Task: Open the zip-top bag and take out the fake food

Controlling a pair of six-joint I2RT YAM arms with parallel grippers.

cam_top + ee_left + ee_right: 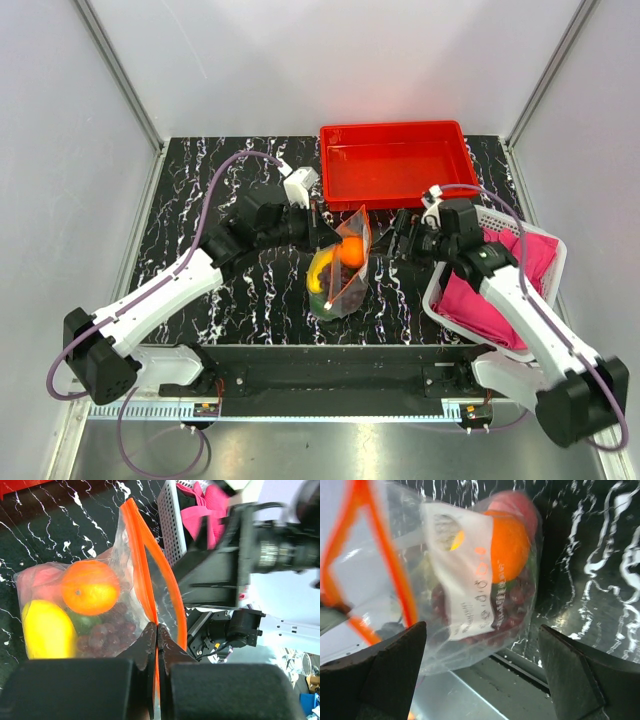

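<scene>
Left jaws pinch the orange strip of the zip-top bag, right jaws gape wide beside it, red tray behind, white basket close.

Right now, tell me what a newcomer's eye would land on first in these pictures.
The zip-top bag mid-table, its orange ball and yellow fruit glowing through the plastic, its zip strip pinched by the left claw. Then the red tray at the far edge, and pink cloths in the basket on the right.
</scene>
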